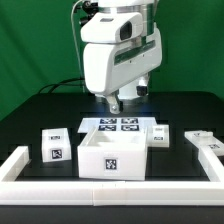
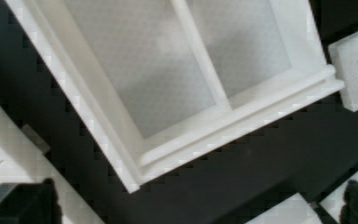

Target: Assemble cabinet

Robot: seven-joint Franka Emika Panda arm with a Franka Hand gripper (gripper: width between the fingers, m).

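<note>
The cabinet body (image 1: 112, 156) is a large white open box with a tag on its front, in the middle of the black table. In the wrist view its rim and inner divider (image 2: 190, 90) fill most of the picture. Smaller white tagged blocks lie at the exterior view's left (image 1: 53, 146), just right of the body (image 1: 160, 136) and at the far right (image 1: 205, 142). One block's tag shows in the wrist view (image 2: 357, 70). My gripper (image 1: 118, 100) hangs above the body's right side. In the wrist view the gripper (image 2: 190, 205) is open, with mostly black table between its fingertips (image 2: 12, 200).
The marker board (image 1: 121, 126) lies flat just behind the cabinet body. A long low white rail (image 1: 110, 189) runs along the table's front and turns up both sides. A green backdrop stands behind the table.
</note>
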